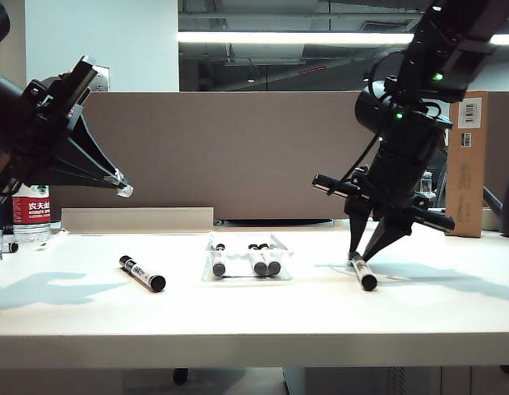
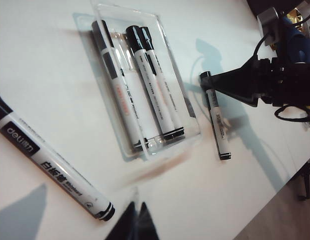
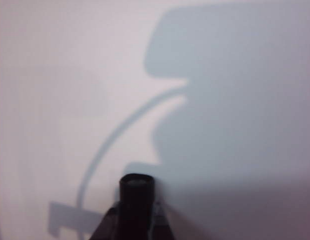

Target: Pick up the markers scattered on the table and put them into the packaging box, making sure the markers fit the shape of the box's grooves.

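Exterior view: five markers are in sight. Three lie in the clear packaging box (image 1: 246, 262) at the middle of the white bench (image 1: 254, 317), one loose marker (image 1: 142, 273) rests to its left, and another marker (image 1: 363, 272) lies to its right. The right gripper (image 1: 365, 257) points down with its fingers pinching that right marker's far end. The left gripper (image 1: 122, 188) hangs high at the left, fingertips pressed together on nothing. A water bottle (image 1: 30, 212) stands far left, and a brown cardboard box (image 1: 468, 164) stands far right before a grey partition.

Left wrist view: the box holds three markers in its grooves (image 2: 144, 95); two lie outside it.

Right wrist view: a black cap (image 3: 137, 200) sits between the fingers above the shadowed bench.
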Robot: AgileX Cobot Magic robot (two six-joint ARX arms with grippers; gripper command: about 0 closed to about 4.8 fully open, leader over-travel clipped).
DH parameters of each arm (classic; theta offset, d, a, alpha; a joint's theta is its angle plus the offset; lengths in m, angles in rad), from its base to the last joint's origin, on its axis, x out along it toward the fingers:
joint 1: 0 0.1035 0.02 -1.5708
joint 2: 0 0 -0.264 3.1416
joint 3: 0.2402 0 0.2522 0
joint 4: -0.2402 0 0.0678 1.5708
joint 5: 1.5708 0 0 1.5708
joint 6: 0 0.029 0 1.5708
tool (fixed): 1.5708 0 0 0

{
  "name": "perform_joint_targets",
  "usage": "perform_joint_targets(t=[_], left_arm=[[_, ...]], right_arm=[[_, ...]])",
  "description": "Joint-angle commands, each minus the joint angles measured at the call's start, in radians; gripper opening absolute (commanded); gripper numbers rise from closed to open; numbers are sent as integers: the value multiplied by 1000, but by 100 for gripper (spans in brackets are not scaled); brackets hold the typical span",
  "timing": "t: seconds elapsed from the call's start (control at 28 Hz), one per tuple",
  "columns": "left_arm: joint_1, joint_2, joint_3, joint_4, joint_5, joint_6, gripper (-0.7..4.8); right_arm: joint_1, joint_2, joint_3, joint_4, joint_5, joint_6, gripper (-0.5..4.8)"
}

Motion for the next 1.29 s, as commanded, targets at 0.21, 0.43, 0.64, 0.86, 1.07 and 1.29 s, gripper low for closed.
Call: perform_joint_targets(t=[0.21, 0.43, 0.64, 0.86, 1.07, 1.29], left_arm=[[1, -4, 3, 7, 3, 5, -3], [1, -4, 3, 8, -13, 13, -3], [1, -5, 3, -6, -12, 27, -3], [1, -5, 3, -38, -15, 54, -3], [1, -5, 3, -39, -19, 73, -3], [1, -5, 3, -59, -25, 72, 5]], right_arm=[[5, 13, 212, -114, -137, -27, -6], [87, 28, 260, 47, -267, -31, -6], [135, 116, 260, 143, -328, -29, -6], [135, 129, 260, 232, -325, -22, -6], [137, 160, 260, 276, -348, 7, -5], [135, 165, 260, 300, -344, 7, 86]])
